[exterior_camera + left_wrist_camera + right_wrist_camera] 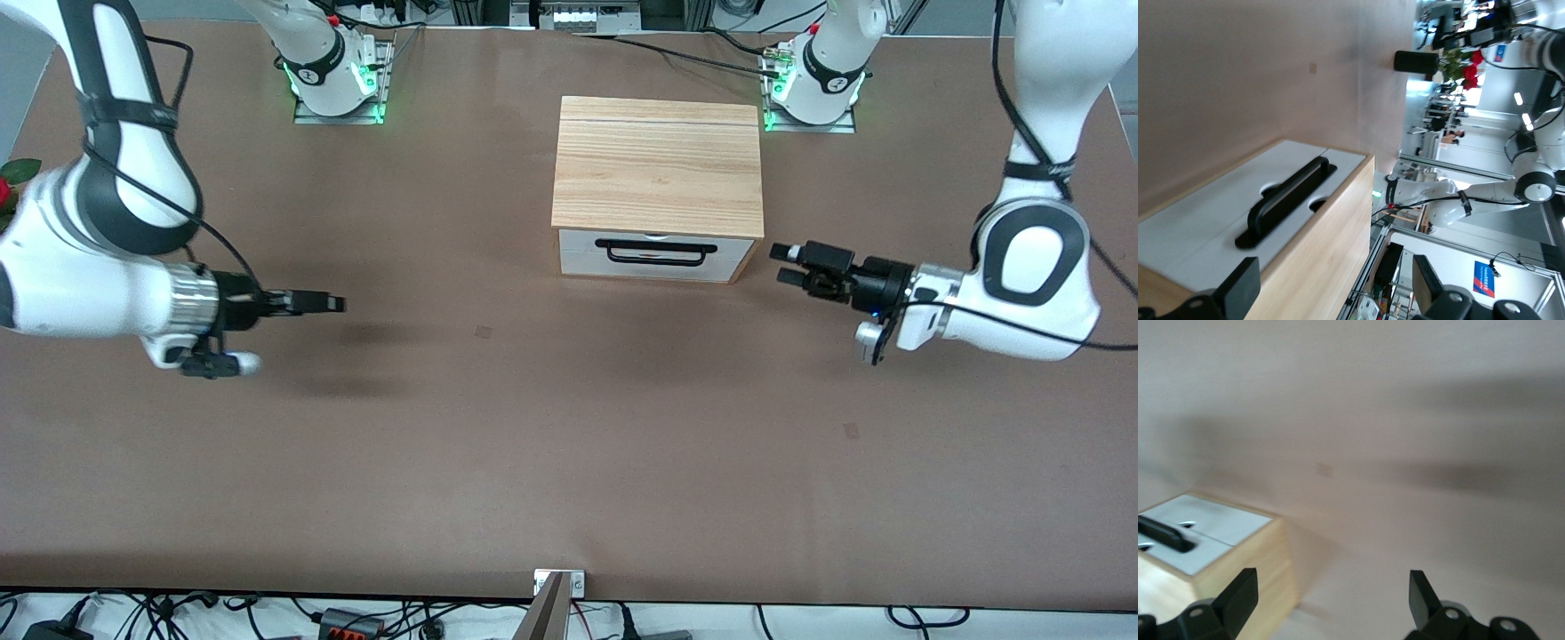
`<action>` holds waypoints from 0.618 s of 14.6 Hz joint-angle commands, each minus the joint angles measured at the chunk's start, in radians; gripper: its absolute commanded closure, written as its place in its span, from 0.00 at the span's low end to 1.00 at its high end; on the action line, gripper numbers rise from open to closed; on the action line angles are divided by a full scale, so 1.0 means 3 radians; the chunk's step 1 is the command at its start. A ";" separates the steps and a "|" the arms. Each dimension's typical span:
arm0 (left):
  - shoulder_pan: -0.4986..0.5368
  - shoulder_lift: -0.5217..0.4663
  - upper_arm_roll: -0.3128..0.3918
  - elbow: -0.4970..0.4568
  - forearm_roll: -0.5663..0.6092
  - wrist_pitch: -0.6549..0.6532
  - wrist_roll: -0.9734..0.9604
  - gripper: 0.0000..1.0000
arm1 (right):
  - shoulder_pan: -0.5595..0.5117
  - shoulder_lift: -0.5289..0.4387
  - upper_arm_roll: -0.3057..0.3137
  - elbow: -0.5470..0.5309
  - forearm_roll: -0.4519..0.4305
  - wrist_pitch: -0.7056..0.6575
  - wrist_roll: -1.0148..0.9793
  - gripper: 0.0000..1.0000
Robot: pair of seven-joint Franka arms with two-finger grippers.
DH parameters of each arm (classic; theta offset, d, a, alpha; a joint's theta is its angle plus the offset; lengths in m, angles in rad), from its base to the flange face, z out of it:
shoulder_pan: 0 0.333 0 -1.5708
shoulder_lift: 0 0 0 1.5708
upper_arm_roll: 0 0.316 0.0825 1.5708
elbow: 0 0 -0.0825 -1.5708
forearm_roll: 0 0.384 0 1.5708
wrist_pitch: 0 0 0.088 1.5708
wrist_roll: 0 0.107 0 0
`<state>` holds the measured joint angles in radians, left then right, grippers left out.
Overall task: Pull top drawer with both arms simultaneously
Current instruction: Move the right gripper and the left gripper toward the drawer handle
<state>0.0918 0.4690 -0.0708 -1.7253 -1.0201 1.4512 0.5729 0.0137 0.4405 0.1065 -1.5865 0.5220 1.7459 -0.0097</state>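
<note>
Top drawer point(656, 254) closed; left gripper point(783, 265) spread wide just beside cabinet point(658, 165); right gripper point(336, 304) wide, hovering over tabletop point(569, 462).

Robotics lab; bench-bolted arm bases point(338, 76); cable clutter point(356, 622)

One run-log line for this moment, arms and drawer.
top drawer: shut, handle free | left gripper: open, beside cabinet | right gripper: open, over bare table

Matt white top drawer point(656, 256) front (glossy black handle point(656, 253)), wood-grain cabinet point(658, 164).
</note>
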 commanded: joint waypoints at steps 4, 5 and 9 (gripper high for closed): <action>-0.0127 0.0221 -0.0071 -0.0272 -0.0664 0.0439 0.0559 0.00 | 0.0189 0.0500 0.0013 0.0405 0.0919 0.0040 -0.0166 0.00; -0.0147 0.0257 -0.0071 -0.0277 -0.0720 0.0500 0.0641 0.00 | 0.0271 0.0505 0.0013 0.0370 0.0985 0.0182 -0.0329 0.00; -0.0270 0.0446 -0.0076 -0.0277 -0.0986 0.0526 0.0866 0.00 | 0.0552 0.0362 0.0013 0.0028 0.1435 0.0795 -0.0494 0.00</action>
<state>0.0294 0.5830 -0.0928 -1.8026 -1.2657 1.5951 0.7717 0.1381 0.5902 0.1106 -1.5113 0.8981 1.9052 -0.1160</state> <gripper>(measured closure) 0.000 0.000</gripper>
